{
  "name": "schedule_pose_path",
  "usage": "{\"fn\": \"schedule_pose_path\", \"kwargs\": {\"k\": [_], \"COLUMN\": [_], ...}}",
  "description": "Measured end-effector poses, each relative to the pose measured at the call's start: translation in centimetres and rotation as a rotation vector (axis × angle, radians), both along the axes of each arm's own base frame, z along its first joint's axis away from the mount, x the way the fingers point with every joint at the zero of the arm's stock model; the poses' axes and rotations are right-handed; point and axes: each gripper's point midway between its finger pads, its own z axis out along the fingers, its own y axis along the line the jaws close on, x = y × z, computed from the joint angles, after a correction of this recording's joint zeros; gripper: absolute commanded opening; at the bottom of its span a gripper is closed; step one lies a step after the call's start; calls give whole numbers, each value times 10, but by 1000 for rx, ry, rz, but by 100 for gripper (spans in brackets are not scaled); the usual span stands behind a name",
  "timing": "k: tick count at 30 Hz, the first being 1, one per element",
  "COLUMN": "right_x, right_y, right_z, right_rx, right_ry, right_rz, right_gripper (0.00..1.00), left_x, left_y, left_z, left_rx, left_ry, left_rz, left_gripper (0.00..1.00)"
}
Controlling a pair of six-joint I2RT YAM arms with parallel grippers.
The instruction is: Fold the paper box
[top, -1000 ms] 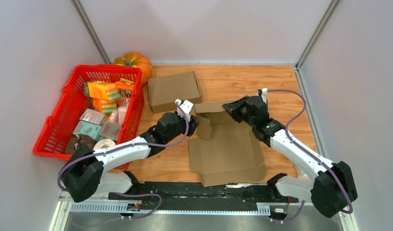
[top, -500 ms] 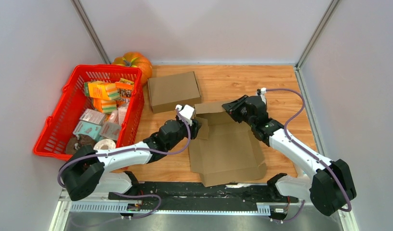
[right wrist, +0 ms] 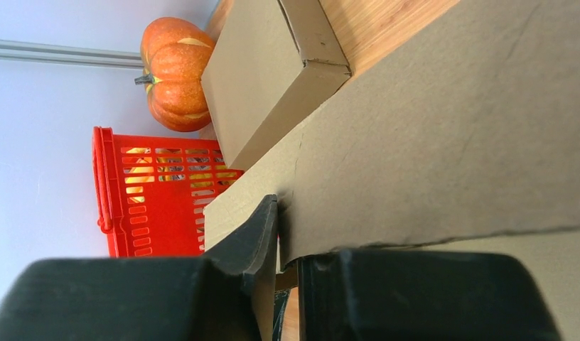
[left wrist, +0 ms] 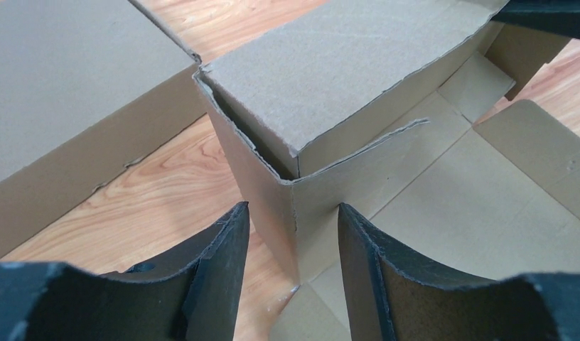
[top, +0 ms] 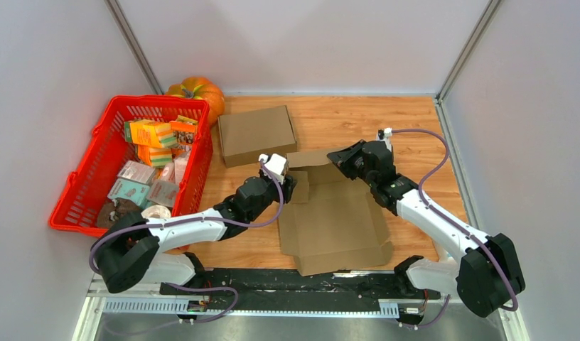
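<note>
**Top cam:** brown cardboard box blank lies mostly flat in the middle of the light wood table, just in front of both arm bases. Its far strip and left flap are lifted. Left gripper is at the blank's left edge, by the raised far-left corner. Right gripper is at the far edge, on the upright strip. Can't tell jaw gaps from up here. Behind and left of the blank, apart from it, sits a closed brown cardboard carton. Further left is a red plastic mesh basket full of small packs, w/ an orange pumpkin at the back corner.

**Left wrist cam:** left gripper has its jaws spread fairly wide. The two black fingers straddle the standing corner of the blank, one on each side of the vertical fold. The card stands between them and is not squeezed. A folded-over flap tops that corner. Carton is at upper left, w/ a strip of table between it and the blank.

**Right wrist cam:** right gripper has its jaws nearly together, nipping the edge of the blank's tall panel. The panel fills the right of the frame. Beyond it are the carton, pumpkin and basket.
</note>
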Motion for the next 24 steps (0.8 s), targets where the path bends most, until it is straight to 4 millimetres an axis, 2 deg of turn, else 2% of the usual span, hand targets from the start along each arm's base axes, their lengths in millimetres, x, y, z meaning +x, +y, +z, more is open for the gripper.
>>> {"fn": "schedule_pose_path", "kwargs": {"k": [1, 2, 6, 8, 10, 19, 24], "right_x": [0, 0, 0, 0, 1, 3, 5], "right_y": [0, 0, -4, -4, -3, -3, -4], "right_z": [0, 0, -4, -3, -2, -4, -8], "right_rx": [-2, -3, -38, -43, -38, -30, -22], "right_ry": [0, -1, -6, -12, -17, -24, -41], "right_rz": [-1, -2, 3, 5, 7, -5, -16], "right_gripper": [26, 27, 22, 14, 12, 10, 12], "left_x": [0, 0, -3, -4, -4, 11, 12], "left_y": [-1, -2, 1, 3, 3, -10, -5], "left_z": [1, 3, 10, 12, 13, 8, 7], "left_rx": [-4, -10, -24, -28, -27, -3, 21], "left_ry": [-4, -10, -30, -38, -41, -25, -47], "left_rz": [-2, -9, -17, -17, -13, 22, 98], "left_gripper": [56, 56, 56, 57, 58, 59, 58]}}
